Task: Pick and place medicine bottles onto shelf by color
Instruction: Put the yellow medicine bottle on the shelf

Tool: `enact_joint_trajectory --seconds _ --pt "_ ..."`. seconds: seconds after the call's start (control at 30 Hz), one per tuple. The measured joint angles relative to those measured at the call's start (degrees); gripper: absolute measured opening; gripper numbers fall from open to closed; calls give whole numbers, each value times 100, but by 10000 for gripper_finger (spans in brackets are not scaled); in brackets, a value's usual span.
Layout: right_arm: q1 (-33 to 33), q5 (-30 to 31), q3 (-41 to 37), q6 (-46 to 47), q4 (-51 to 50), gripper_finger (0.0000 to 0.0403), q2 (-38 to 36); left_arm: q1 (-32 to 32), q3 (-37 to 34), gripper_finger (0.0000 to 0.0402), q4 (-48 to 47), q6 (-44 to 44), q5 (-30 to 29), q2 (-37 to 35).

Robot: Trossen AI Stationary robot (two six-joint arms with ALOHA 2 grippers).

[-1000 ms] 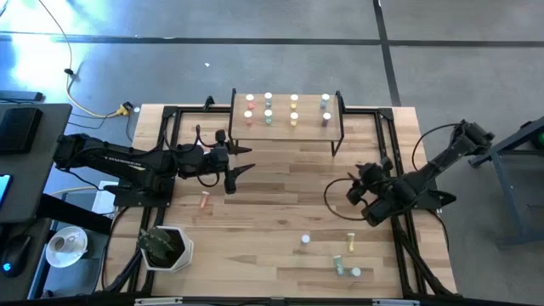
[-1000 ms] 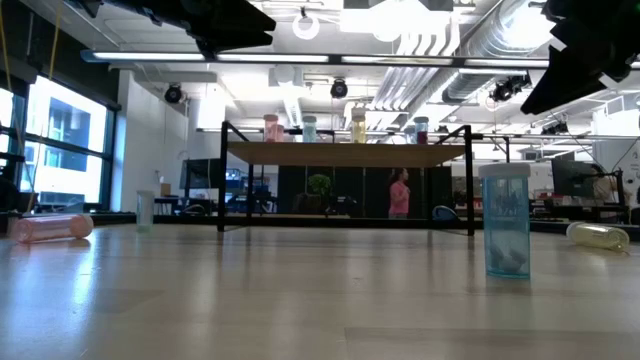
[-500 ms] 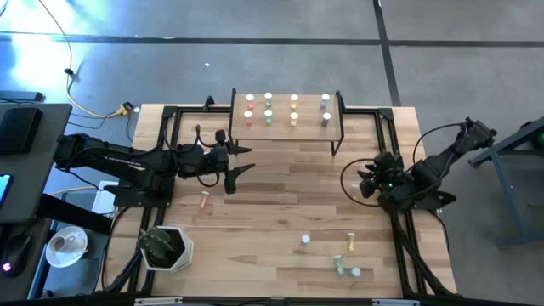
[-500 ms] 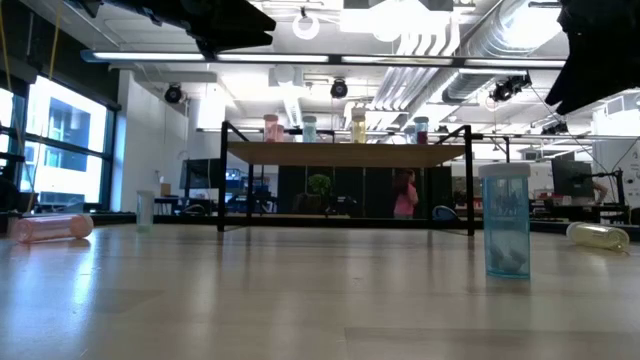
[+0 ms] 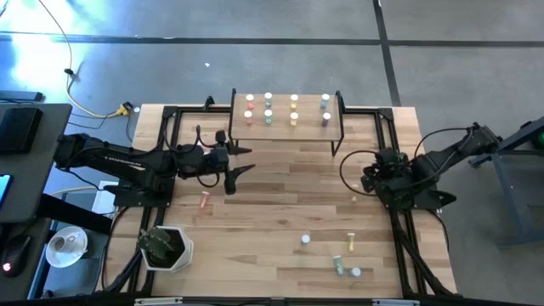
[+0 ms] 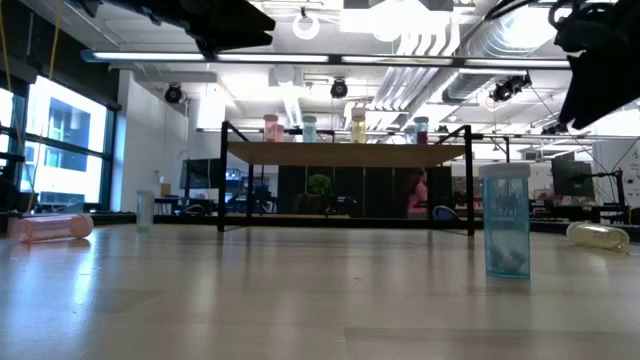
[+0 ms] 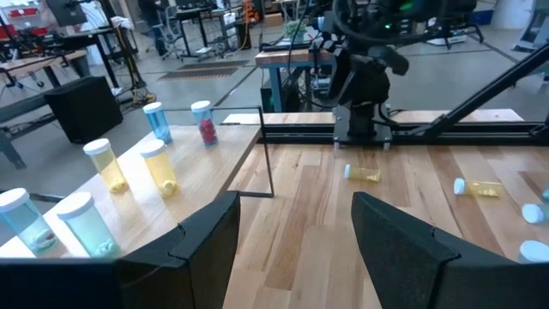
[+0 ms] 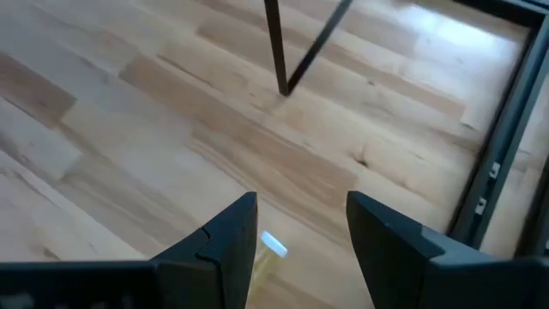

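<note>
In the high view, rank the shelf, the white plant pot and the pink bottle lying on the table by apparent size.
1. The shelf, clearly the largest.
2. The white plant pot.
3. The pink bottle, by far the smallest, lying alone near the left gripper.

Bright, even overhead light. Glare whitens the floor [image 5: 34, 42] at 10 o'clock in the high view. The low view is backlit: ceiling lamps [image 6: 300, 58] glow, arms read as silhouettes, and the table [image 6: 300, 300] shines softly.
</note>
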Motion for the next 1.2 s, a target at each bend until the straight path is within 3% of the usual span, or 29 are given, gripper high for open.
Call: enact_joint_trajectory --seconds 0.37,0.6,0.87,1.2 --pt "-150 -415 -8 -15 27 172 1 -392 0 216 0 -6 2 0" --pt "-150 -901 -423 -44 502 172 16 -699 0 216 0 -8 2 0" --pt "-150 -883 -389 -31 679 172 41 -924 0 216 0 7 0 0" --pt "-147 -1359 -385 116 2079 172 57 -946 0 216 0 7 -14 0"
